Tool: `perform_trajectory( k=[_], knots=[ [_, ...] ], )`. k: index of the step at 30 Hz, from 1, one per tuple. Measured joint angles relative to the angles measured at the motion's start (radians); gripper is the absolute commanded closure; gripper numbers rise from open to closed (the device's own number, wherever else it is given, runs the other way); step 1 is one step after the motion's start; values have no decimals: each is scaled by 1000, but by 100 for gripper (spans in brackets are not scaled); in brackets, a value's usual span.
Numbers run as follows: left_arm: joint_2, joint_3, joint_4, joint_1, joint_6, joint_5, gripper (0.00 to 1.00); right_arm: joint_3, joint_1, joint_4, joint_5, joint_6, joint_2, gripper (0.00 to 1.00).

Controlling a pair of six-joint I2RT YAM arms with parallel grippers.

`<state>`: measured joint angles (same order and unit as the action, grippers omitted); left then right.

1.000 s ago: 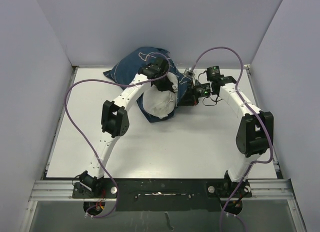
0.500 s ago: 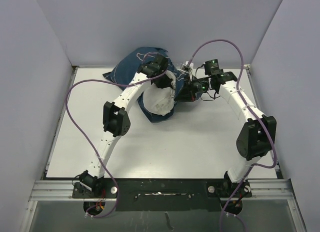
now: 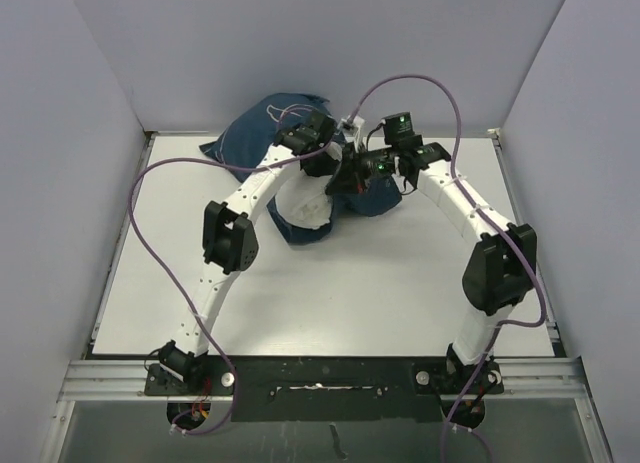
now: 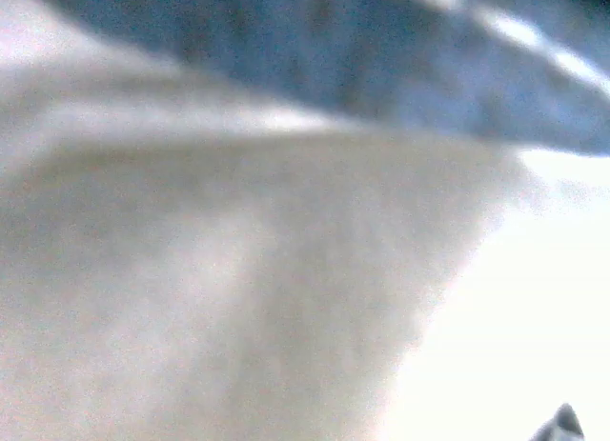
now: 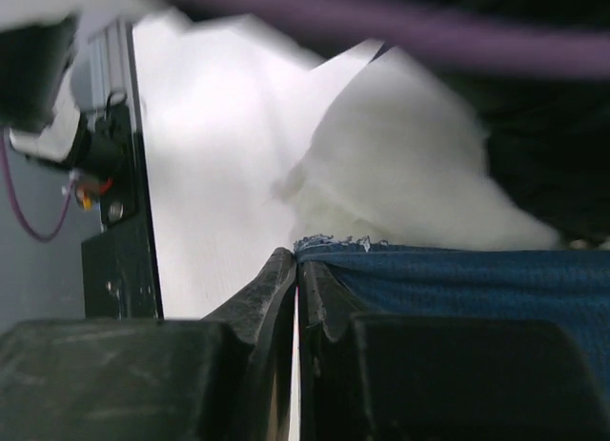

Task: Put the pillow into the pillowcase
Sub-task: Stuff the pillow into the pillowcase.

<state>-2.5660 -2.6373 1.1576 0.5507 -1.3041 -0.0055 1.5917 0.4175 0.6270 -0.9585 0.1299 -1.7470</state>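
Observation:
The navy pillowcase lies bunched at the back of the table. The white pillow sticks out of its mouth toward the front. My left gripper is pushed in at the mouth. Its fingers are hidden, and the left wrist view is filled with blurred white pillow under a band of blue pillowcase. My right gripper sits close beside it. In the right wrist view my right gripper is shut, pinching the frayed blue hem of the pillowcase, with the pillow just beyond.
The white table is boxed in by grey walls on three sides. Purple cables loop above both arms. A black metal rail runs along the near edge. Part of the left arm shows at the left of the right wrist view.
My right gripper has moved left toward the left gripper, dragging the pillowcase hem with it. Less white pillow shows now. The left gripper has barely shifted.

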Motion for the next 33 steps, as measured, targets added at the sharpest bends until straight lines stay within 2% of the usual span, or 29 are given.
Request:
perform_trajectory(
  k=[2, 6, 10, 15, 18, 22, 23, 24, 25, 26, 27, 30, 33],
  knots=[
    [53, 121, -134, 0, 26, -7, 100, 80, -41, -73, -17, -145, -66, 100],
    [191, 486, -598, -7, 91, 27, 99, 204, -130, -149, -79, -317, -222, 100],
    [212, 692, -1017, -24, 230, 147, 67, 203, -158, -188, -100, -406, -293, 100],
    [229, 897, -1511, -64, 365, 396, 36, 203, -174, -207, -90, -435, -312, 100],
    [297, 1054, -1740, -84, 448, 473, 28, 202, -195, -203, -120, -455, -312, 100],
    [371, 1187, -1924, -121, 511, 584, 26, 188, -224, -233, -127, -481, -312, 100],
    [385, 1204, -1946, -132, 528, 615, 26, 181, -229, -247, -137, -494, -312, 100],
    [394, 1213, -1955, -142, 539, 639, 33, 177, -230, -259, -141, -504, -312, 100],
    [404, 1216, -1946, -151, 555, 671, 46, 172, -235, -277, -142, -514, -312, 100],
    [416, 1215, -1920, -159, 573, 699, 72, 169, -237, -294, -143, -525, -315, 100],
    [427, 1208, -1879, -163, 593, 718, 89, 164, -240, -315, -146, -539, -318, 100],
    [440, 1104, -1631, -165, 690, 727, 100, 151, -240, -378, -166, -586, -333, 100],
    [443, 987, -1368, -165, 788, 695, 100, 132, -240, -449, -188, -639, -342, 100]
  ],
)
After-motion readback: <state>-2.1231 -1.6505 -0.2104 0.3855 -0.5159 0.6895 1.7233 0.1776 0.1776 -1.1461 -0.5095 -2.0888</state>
